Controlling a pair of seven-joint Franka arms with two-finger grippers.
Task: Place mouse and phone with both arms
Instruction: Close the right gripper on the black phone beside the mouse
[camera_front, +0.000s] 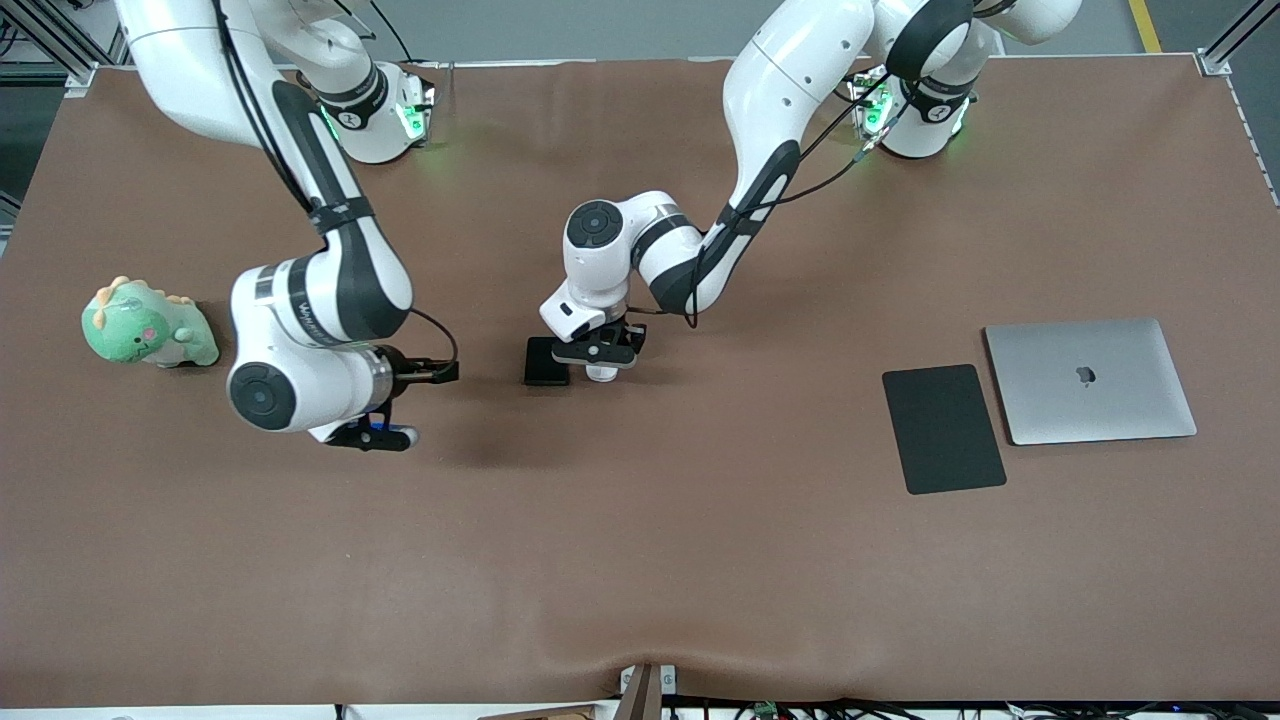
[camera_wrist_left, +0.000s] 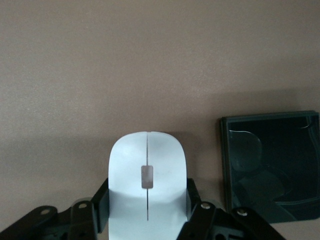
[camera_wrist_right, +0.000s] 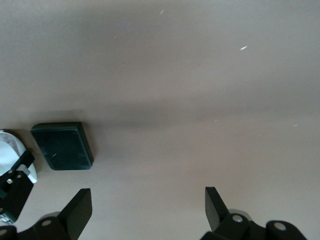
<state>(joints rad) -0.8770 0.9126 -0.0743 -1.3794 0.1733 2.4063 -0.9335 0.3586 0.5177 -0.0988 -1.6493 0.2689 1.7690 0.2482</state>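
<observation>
The mouse (camera_wrist_left: 147, 187) is gripped between the fingers of the left claw (camera_front: 600, 352), down on the tabletop (camera_front: 700, 560) just beside the phone (camera_front: 545, 361). The right claw (camera_wrist_right: 147, 210) hangs wide and empty near the phone. Grasping appears underway; lifting the mouse likely follows.

the brown surface (camera_front: 640, 560) carries a phone (camera_front: 545, 361) and a white mouse (camera_front: 602, 373) side by side near its middle. toward the left arm's end lie a black mouse pad (camera_front: 943, 428) and a closed grey laptop (camera_front: 1089, 380), just beside each other; a green plush toy (camera_front: 147, 327) sits toward the right arm's end.
</observation>
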